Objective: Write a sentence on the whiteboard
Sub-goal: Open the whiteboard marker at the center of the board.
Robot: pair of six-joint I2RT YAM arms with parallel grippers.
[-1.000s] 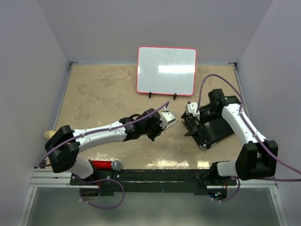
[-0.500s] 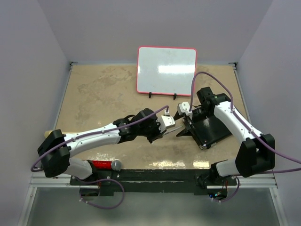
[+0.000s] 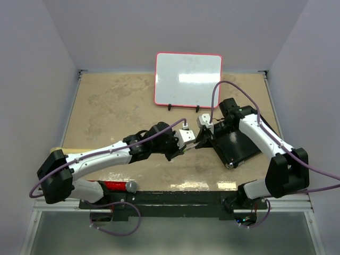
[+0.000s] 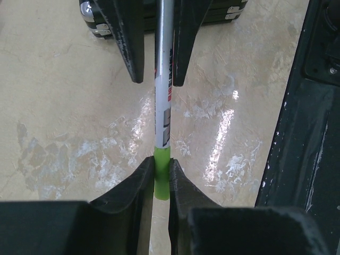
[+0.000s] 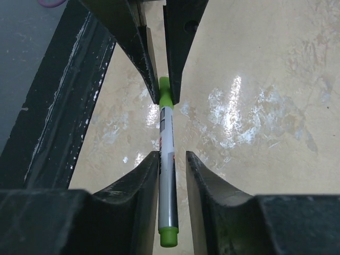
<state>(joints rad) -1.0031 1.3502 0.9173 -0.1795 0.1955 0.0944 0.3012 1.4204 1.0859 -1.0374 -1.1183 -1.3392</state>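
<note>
Mid-frame overhead, my left gripper (image 3: 190, 145) pinches the green cap (image 4: 161, 178) of the marker (image 4: 163, 90) while my right gripper (image 3: 201, 139) loosely straddles its barrel (image 5: 167, 159), which it should clamp squarely before pulling straight apart.

place: robot lab cell | cues: plain walls (image 3: 175, 26), tan table (image 3: 117, 101), black mounting rail (image 3: 175, 198)

I see the whiteboard (image 3: 188, 79) at 12 o'clock: glossy white, with a thin red rim and black feet. The surface (image 3: 117, 101) is beige, mottled like marble, with white glare patches. At 3 o'clock the hard case is black with silver corners. The marker (image 4: 163, 106) is white with red and black print and lime green at both ends. The left claw (image 4: 161, 164) and right claw (image 5: 172, 156) are black. The arms (image 3: 106, 154) are white and black, and the cables (image 3: 223, 90) are purple.
</note>
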